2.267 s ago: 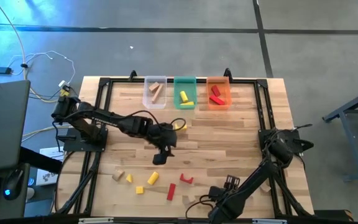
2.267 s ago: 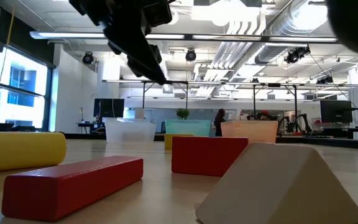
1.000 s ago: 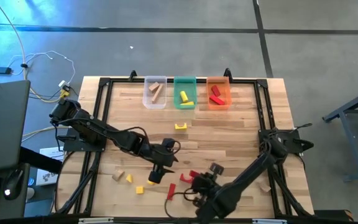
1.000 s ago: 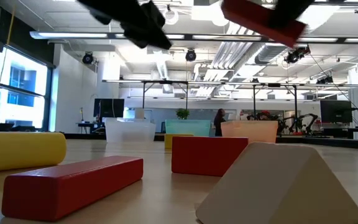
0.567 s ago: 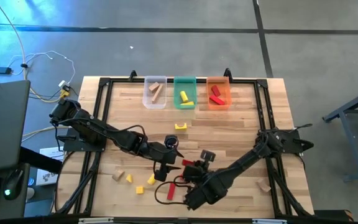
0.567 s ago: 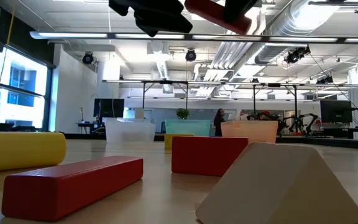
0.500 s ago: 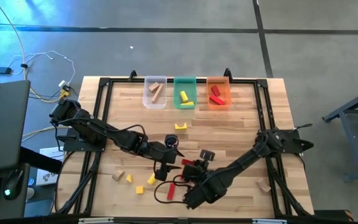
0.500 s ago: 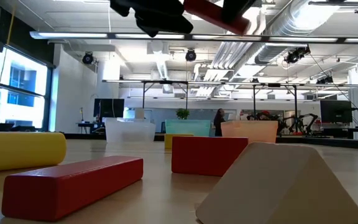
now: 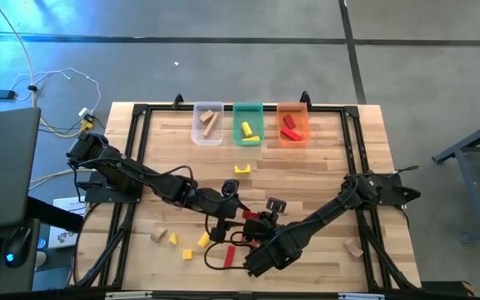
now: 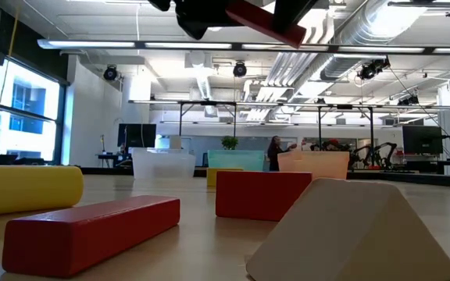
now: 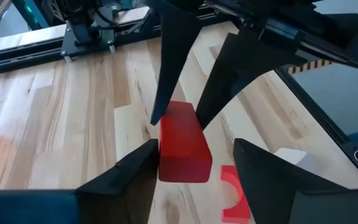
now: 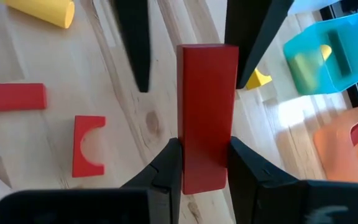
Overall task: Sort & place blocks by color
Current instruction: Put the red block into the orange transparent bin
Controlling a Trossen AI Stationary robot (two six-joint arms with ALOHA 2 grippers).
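Right tool [image 12: 204, 165] clamps a raised red bar [image 12: 206, 112]; left tool [image 11: 194, 158], fingers apart, brackets it.

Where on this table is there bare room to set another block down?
Bare wood lies right of the orange bin, and on the table's right half between the bins and the right arm. The front left is crowded: yellow blocks, a red bar, and both grippers meeting at a held red block.

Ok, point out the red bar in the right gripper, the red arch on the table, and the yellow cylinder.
red bar [image 12: 207, 112], right wrist view, middle of its long face.
red arch [image 12: 88, 146], right wrist view, beside its cutout.
yellow cylinder [image 10: 22, 190], low view, curved side.
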